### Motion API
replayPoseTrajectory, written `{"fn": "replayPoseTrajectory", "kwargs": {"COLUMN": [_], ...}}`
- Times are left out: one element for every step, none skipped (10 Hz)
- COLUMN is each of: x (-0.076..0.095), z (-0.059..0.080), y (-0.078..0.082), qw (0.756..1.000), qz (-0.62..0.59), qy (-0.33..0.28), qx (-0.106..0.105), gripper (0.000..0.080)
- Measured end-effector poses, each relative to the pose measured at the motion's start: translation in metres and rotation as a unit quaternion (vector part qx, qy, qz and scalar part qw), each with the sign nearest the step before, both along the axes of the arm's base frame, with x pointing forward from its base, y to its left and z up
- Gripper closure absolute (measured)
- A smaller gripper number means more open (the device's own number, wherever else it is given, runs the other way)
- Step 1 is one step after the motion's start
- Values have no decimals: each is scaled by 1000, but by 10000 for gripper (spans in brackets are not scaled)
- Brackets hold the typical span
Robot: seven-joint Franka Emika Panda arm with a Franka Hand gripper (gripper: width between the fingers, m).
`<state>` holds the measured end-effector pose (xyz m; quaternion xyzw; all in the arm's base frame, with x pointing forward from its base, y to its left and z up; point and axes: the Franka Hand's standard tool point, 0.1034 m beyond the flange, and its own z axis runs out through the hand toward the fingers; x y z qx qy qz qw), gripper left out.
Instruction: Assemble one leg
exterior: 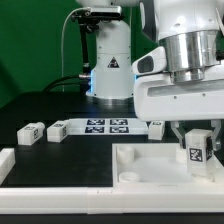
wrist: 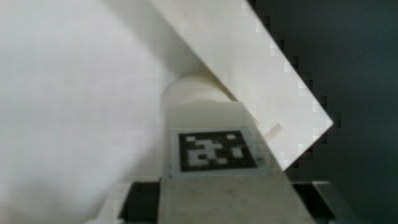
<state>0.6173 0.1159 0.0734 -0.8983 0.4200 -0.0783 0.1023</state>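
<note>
Exterior view first: the gripper (exterior: 195,143) is clamped on the leg (exterior: 194,152), one finger on each side and the tag facing the camera. It holds it over the big white panel (exterior: 140,170), which lies along the near edge of the worktop (exterior: 40,105) and fills the near corner on the exterior view's right. The panel has a raised rim, a bit like a shallow tray, and the leg is low inside that rim at the exterior view's right end. I honestly can't tell if it's touching the panel or sitting in anything.

Behind the panel, mid-worktop, the marker board (exterior: 105,125) lies flat. Two loose pegs (exterior: 30,133) sit just beside its end on the exterior view's left, and one more (exterior: 157,126) is at the other end, near the gripper. Another white piece (exterior: 8,160) pokes in at the near edge on the exterior view's left, partly cut off. The robot base (exterior: 110,60) stands at the far edge.

Wrist view: pretty blurry. The leg (wrist: 210,120) is dead centre with its tag (wrist: 215,151) readable, and grey finger parts sit on either side of its lower end. The white panel (wrist: 71,100) fills the area behind it, and a raised white edge (wrist: 249,70) runs diagonally just beside the leg's rounded end. Nothing sits between the leg and the panel.
</note>
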Motion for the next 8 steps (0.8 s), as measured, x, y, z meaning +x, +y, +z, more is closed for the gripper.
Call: {"fn": "replayPoseTrajectory", "kwargs": {"x": [0, -1, -2, -2, -3, -3, -3, -3], "z": [0, 0, -1, 0, -1, -1, -1, -1], "y": [1, 4, 6, 8, 8, 8, 9, 10], "qw": [999, 995, 985, 980, 980, 985, 987, 995], "qz": [-35, -98, -162, -190, -191, -161, -151, -93], "qy": [4, 12, 21, 25, 25, 22, 20, 13], "qx": [10, 28, 50, 59, 60, 53, 50, 37], "gripper": [506, 506, 506, 506, 506, 506, 392, 254]}}
